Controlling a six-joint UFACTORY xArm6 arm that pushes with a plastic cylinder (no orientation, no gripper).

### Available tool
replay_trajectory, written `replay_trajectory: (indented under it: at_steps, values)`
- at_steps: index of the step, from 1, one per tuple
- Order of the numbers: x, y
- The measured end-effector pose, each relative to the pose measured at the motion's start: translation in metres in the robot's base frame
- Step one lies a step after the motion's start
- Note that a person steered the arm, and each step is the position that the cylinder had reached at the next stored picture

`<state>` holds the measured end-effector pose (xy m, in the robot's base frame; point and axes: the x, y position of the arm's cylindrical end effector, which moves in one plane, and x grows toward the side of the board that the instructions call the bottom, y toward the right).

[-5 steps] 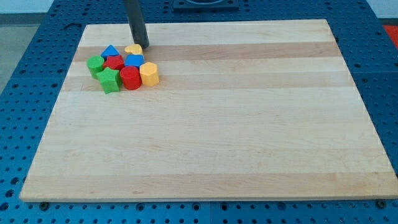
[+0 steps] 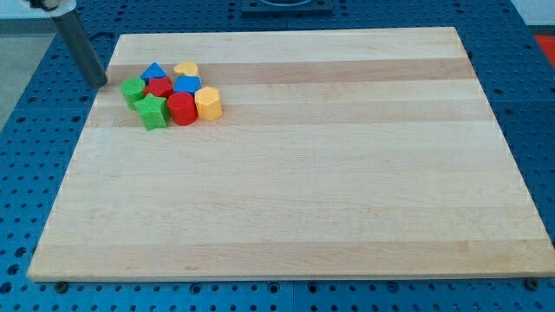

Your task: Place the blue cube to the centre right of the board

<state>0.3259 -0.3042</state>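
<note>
The blue cube point(image 2: 187, 85) sits in a tight cluster of blocks at the upper left of the wooden board point(image 2: 347, 173). Around it are a yellow heart-shaped block point(image 2: 186, 69), a blue triangle point(image 2: 154, 71), a red block point(image 2: 159, 86), a red cylinder point(image 2: 181, 108), a yellow hexagon block point(image 2: 208, 102), a green block point(image 2: 133, 89) and a green star point(image 2: 153, 112). My tip point(image 2: 100, 82) is at the board's left edge, left of the cluster, a short gap from the green block. It touches no block.
The board lies on a blue perforated table point(image 2: 35, 173). A dark fixture point(image 2: 286, 5) shows at the view's top beyond the board's far edge.
My tip has moved left, from just above the yellow heart to the board's left edge beside the green block. The blocks have not moved.
</note>
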Motion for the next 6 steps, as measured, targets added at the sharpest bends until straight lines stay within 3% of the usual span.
replay_trajectory:
  at_steps: [1, 6]
  values:
    - [0.012, 0.020]
    - [0.016, 0.252]
